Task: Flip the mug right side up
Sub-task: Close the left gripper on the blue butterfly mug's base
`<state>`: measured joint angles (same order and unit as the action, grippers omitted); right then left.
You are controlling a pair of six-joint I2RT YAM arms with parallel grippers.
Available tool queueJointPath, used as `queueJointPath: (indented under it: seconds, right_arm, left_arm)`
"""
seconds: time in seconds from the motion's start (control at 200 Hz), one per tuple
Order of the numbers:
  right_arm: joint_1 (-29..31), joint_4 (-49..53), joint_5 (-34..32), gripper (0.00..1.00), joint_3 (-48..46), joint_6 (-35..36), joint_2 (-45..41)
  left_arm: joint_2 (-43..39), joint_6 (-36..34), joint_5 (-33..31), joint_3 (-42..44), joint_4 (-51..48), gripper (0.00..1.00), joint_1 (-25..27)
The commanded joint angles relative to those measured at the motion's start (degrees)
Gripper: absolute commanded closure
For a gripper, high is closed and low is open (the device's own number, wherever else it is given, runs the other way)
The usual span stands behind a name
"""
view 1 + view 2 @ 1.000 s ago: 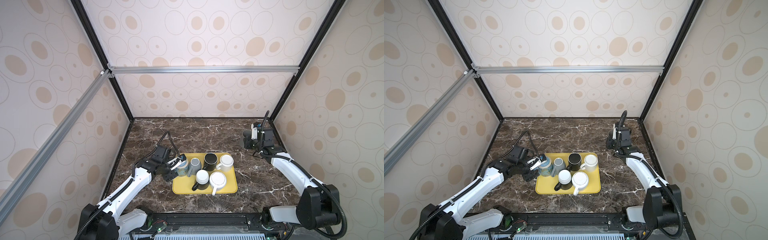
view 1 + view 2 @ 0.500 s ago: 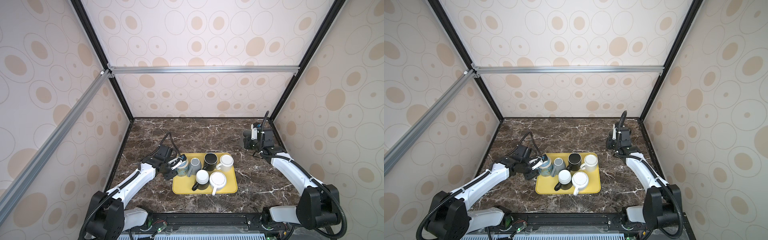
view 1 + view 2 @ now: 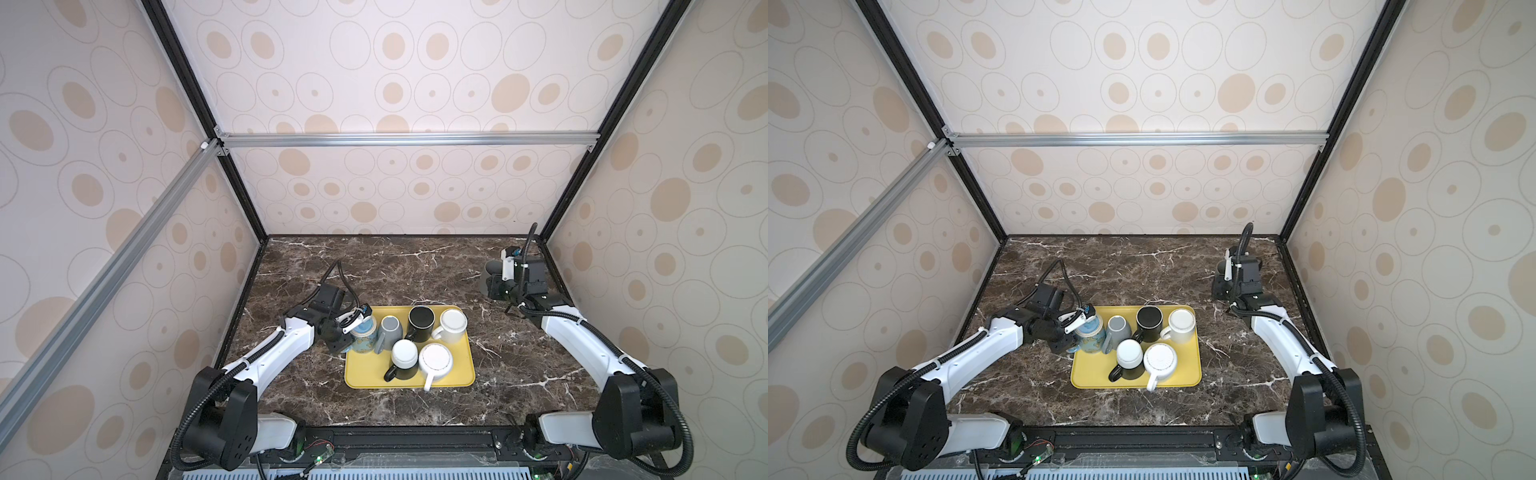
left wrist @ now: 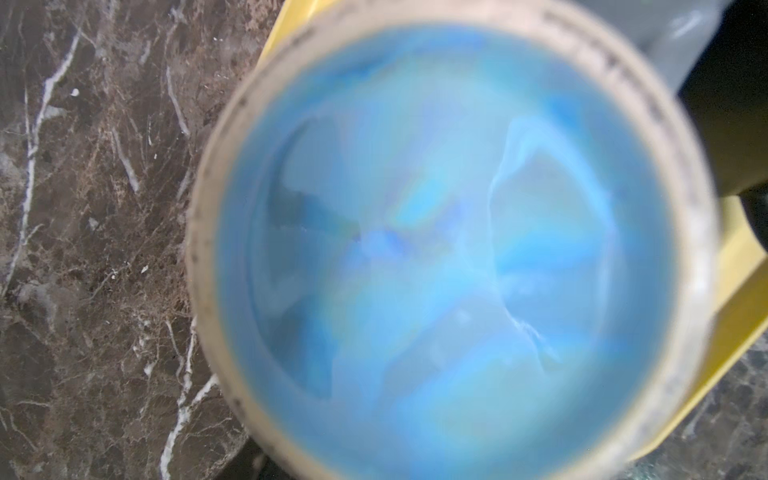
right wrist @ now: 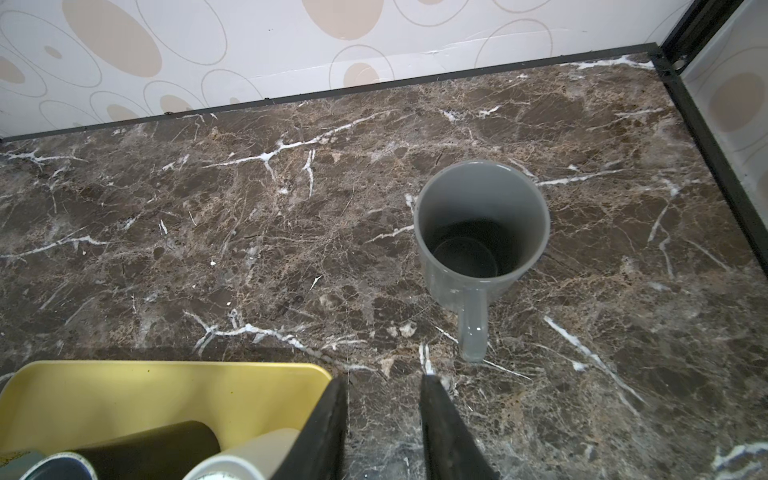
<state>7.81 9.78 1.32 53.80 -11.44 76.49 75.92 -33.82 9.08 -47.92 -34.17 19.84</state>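
Observation:
A blue patterned mug (image 3: 364, 335) (image 3: 1092, 337) stands upside down at the left edge of the yellow tray (image 3: 370, 375) (image 3: 1096, 375). Its blue base, ringed by an unglazed rim, fills the left wrist view (image 4: 449, 249). My left gripper (image 3: 351, 331) (image 3: 1074, 331) straddles it from the left, with one finger over its far side and one at its near side. Whether the fingers press on it does not show. My right gripper (image 5: 384, 379) (image 3: 496, 286) is open with nothing between its fingers, over the table at the far right.
Also on the tray are an upside-down grey mug (image 3: 390, 330), an upside-down black mug (image 3: 420, 318), an upside-down cream mug (image 3: 452, 323), and two upside-down mugs (image 3: 404, 357) (image 3: 435, 360). An upright grey mug (image 5: 482, 224) stands on the marble ahead of my right gripper, near the back right corner.
My left gripper has pushed in around the blue mug and its jaws have narrowed. The right arm has not moved.

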Motion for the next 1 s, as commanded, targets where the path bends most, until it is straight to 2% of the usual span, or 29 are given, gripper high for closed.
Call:
queueJointPath:
  seconds: [0.0,0.275,0.635,0.835,0.875,0.925,0.99]
  right_arm:
    - [0.4,-1.0,-0.4,0.67,-0.6,0.4,-0.7]
    - [0.4,-0.9,-0.4,0.67,-0.6,0.3,-0.4]
    - [0.4,-1.2,-0.6,0.67,-0.7,-0.1,-0.3]
    - [0.4,-1.3,-0.4,0.67,-0.7,-0.3,0.1]
    - [0.4,-1.6,-0.4,0.68,-0.8,-0.4,0.2]
    - [0.4,-1.6,-0.2,0.68,-0.7,-0.5,0.3]
    - [0.4,-1.4,0.0,0.68,-0.6,-0.6,0.4]
  left_arm:
    - [-0.2,-1.3,0.3,-1.7,-0.2,0.51,-0.5]
    - [0.4,-1.3,0.6,-1.8,0.4,0.54,-0.6]
    - [1.0,-1.0,0.5,-1.9,0.3,0.68,-0.7]
    - [-0.3,-1.2,-0.3,-1.1,0.6,0.69,-0.7]
    - [-0.8,-1.1,-0.4,-0.7,0.7,0.71,-0.7]
    - [-1.6,-1.2,-0.3,-0.2,0.9,0.80,-0.7]
    - [-2.7,-1.2,-0.4,0.3,1.0,0.83,-0.7]
